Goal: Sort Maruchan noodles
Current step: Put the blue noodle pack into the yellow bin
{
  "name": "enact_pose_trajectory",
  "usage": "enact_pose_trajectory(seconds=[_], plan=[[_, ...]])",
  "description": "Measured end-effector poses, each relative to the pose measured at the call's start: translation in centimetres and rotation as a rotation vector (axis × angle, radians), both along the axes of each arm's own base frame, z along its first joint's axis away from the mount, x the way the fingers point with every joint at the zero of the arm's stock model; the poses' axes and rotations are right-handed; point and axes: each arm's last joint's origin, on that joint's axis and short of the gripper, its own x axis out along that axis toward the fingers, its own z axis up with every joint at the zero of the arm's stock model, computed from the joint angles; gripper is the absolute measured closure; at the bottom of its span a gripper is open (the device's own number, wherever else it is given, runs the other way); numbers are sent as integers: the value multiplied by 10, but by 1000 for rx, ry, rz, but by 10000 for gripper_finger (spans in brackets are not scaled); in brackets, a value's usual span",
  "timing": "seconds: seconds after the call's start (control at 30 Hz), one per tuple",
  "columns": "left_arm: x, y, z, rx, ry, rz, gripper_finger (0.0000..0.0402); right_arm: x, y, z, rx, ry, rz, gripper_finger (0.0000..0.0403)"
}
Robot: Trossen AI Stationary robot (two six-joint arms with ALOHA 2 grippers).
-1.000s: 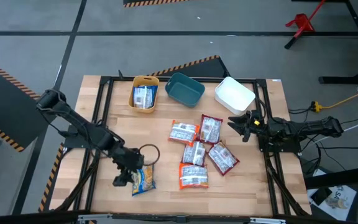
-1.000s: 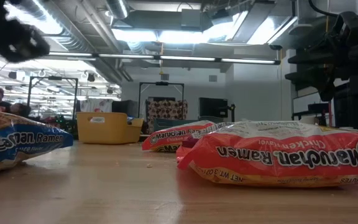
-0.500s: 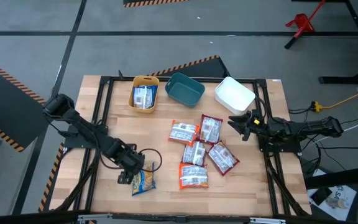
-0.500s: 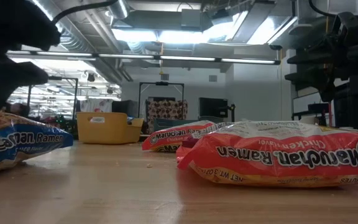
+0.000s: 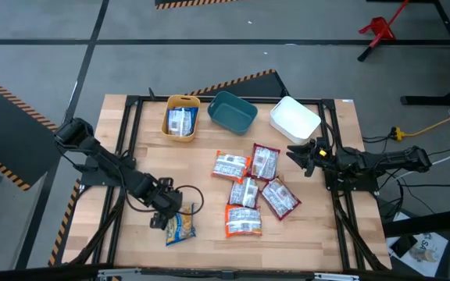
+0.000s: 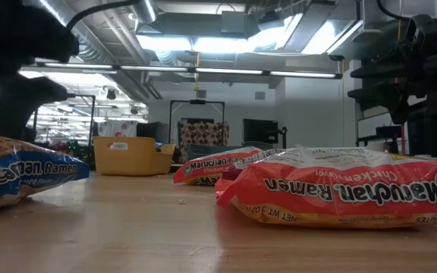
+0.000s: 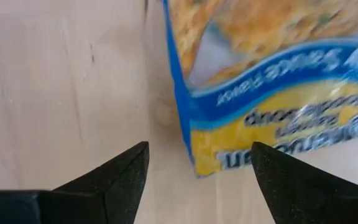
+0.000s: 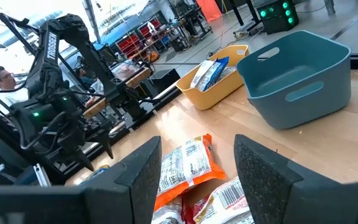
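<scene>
A blue-and-yellow packet (image 5: 180, 226) lies flat near the table's near-left part. My left gripper (image 5: 162, 215) hangs low over its left edge, open. In the left wrist view the left gripper (image 7: 199, 148) has one finger over bare wood and the other over the packet (image 7: 272, 93), with the packet's edge between them; no touch shows. Orange-and-white packets (image 5: 230, 165) (image 5: 243, 221) and dark red ones (image 5: 264, 162) (image 5: 280, 197) lie flat in a cluster at mid-table. Another blue-and-yellow packet (image 5: 180, 121) lies in the yellow bin (image 5: 181, 104). My right gripper (image 5: 303, 156) waits open at the right.
The teal bin (image 5: 232, 112) and the white bin (image 5: 294, 119) stand beside the yellow one along the far edge. Bare wood lies between the left packet and the cluster. In the low view an orange packet (image 6: 340, 189) fills the near right. People sit in the room beyond the table.
My left gripper has come down toward the blue-and-yellow packet's left edge, shifting slightly toward the far edge. The packets have stayed where they were.
</scene>
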Motion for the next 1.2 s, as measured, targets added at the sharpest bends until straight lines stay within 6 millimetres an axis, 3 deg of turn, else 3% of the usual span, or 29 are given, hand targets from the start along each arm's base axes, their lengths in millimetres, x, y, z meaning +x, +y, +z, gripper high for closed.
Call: enact_pose_trajectory(seconds=[0.63, 1.2], plan=[[1, -6, 1, -55, -30, 110, 122, 0, 0, 0, -21, 6, 2, 212], [-17, -18, -16, -75, -37, 31, 122, 0, 0, 0, -25, 7, 2, 212]])
